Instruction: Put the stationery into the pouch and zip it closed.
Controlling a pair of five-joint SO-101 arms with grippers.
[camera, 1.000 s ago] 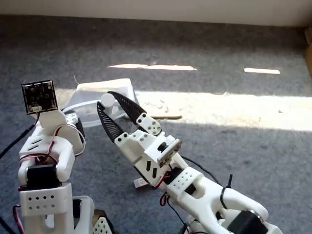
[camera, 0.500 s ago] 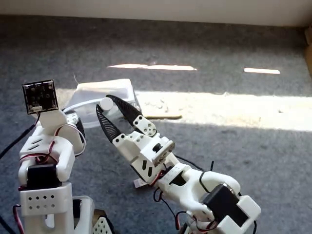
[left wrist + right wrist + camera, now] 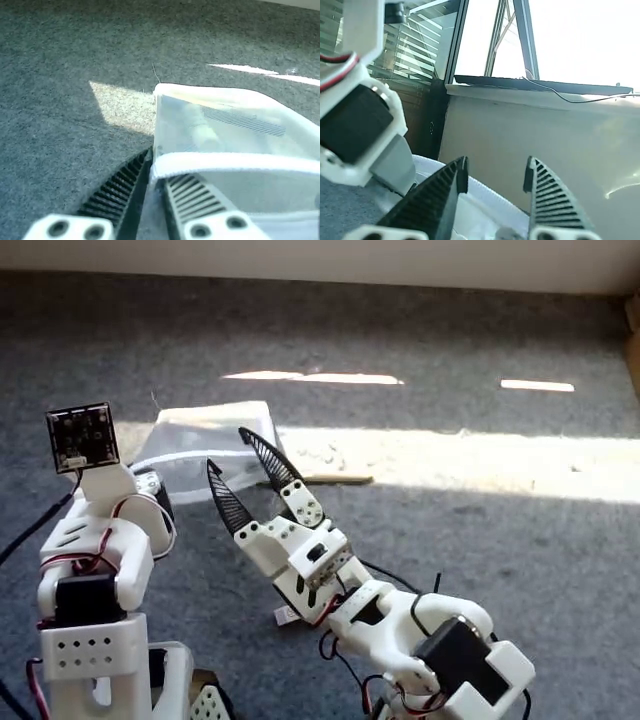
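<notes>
I'm pinching the open pouch (image 3: 200, 435) by its rim with the left end effector (image 3: 152, 167), the right end effector (image 3: 226, 447) is gaping wide and empty, and a pencil (image 3: 335, 480) and the zipping are waiting.

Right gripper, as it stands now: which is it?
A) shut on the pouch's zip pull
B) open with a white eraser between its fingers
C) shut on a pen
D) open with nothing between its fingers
D: the right gripper has its two black fingers spread apart with only a bare gap between them, close to the rim of the pouch; the right wrist view shows the same empty gap.
</notes>
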